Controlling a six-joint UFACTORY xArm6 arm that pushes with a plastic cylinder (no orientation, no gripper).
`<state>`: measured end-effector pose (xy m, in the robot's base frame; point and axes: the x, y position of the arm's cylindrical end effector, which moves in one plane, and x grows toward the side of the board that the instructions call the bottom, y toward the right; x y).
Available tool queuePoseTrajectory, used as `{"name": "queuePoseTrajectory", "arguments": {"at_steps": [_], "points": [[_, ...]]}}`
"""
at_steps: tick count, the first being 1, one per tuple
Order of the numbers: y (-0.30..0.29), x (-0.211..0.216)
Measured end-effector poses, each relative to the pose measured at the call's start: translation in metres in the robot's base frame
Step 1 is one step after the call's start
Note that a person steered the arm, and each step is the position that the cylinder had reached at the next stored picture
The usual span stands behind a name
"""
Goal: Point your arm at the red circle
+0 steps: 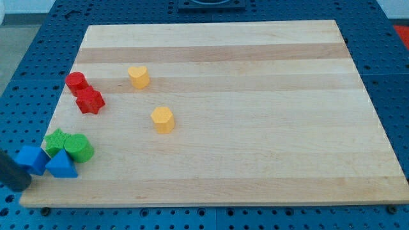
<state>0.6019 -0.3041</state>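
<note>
Lab bench: wooden board (pixel 255 96) on blue perforated mounting table (pixel 38 57), small coloured test blocks.

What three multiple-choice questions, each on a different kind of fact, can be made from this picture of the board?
1. Where is the red circle?
A. near the view's left edge, upper part
B. at the view's right edge
C. in the board's centre

2. How many yellow blocks are there?
A. one
B. two
C. four

3. How does the red circle stand to the red star?
A. far apart
B. stacked on it
C. close beside it, just above it in the view

Answers: 1 A, it sits by the wooden board left edge. 2 B, a yellow heart and a yellow hexagon. 3 C, the two reds nearly touch. My tip is at the lower left, beside the blue blocks.
</note>
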Motion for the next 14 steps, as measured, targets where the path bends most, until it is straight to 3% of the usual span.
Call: {"name": "queuePoseTrajectory", "arguments": {"at_steps": [3,7,9,10,11,12,13,14], "points": [[0.039,0.016],[0.135,-0.003],[0.244,-0.08],[0.257,-0.127],[0.267,-0.208],[0.232,-0.285],[0.159,-0.329],[0.061,-0.325]]}}
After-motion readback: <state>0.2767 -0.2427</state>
